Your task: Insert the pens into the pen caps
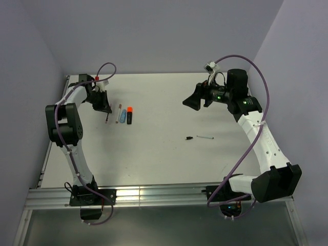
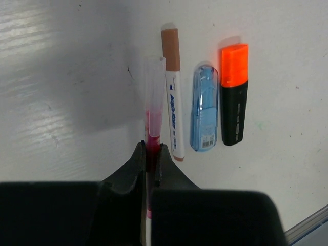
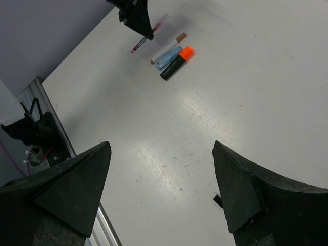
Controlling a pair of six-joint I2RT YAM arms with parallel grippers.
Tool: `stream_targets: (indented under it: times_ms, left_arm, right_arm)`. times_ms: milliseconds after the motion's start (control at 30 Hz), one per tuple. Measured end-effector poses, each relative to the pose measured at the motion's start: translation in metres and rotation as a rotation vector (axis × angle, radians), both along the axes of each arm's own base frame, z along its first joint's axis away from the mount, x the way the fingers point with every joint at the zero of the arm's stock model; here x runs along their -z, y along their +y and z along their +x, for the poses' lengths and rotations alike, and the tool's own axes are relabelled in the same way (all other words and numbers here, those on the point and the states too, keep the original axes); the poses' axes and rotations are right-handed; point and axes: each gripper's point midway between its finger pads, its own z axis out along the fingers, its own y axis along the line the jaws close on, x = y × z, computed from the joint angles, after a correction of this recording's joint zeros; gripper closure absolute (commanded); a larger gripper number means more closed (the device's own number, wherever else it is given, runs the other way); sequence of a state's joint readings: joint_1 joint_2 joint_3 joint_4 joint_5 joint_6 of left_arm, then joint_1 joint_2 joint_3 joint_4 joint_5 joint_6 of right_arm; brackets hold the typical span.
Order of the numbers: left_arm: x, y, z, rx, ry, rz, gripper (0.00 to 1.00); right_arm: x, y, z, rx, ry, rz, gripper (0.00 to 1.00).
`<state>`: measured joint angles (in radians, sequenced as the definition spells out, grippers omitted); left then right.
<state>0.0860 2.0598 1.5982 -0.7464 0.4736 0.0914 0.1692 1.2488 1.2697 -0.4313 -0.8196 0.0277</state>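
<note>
- Red pen (image 2: pixel 154 120): clamped between the left fingers (image 2: pixel 134 165), which are closed tight on its barrel. Its clear end points away from the fingers, over the surface (image 2: pixel 61 102), at the left end of a row of pens.
- White pen (image 2: pixel 173 102), brown cap: lies just beside the red pen. Blue print runs along the barrel, too blurred to read.
- Light-blue marker (image 2: pixel 205 110): next in the row. It has a pale label with fine print near its lower end, not legible.
- Black marker (image 2: pixel 234 102), orange end: lies flat at the right end of the row. Faint writing is visible.
- Small black cap (image 1: pixel 189 138) and slim pen (image 1: pixel 205 137): lie near the middle of the surface, close together but not touching, well apart from the row.
- Right fingers (image 3: pixel 77 189): spread wide and holding nothing, raised above the surface.
- Step in hand, as judged: the loose pair is not yet joined. The next move calls for lowering the right fingers squarely over the cap or the slim pen, then lining up tip and cap on one axis.
</note>
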Motion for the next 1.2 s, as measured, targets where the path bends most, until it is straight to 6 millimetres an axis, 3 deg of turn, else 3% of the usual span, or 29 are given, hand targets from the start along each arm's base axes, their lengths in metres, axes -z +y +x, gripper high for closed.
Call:
stream_targets:
  times_ms: [500,1200]
  left_arm:
    - [0.033,-0.017,0.013,-0.090,0.090,-0.101,0.92]
    - [0.033,-0.021,0.019,-0.120,0.090,-0.123,0.75]
  right_arm:
    - [0.003,-0.002,0.000,-0.001,-0.007,-0.019,0.12]
    - [0.006,-0.004,0.000,0.003,-0.006,-0.032,0.12]
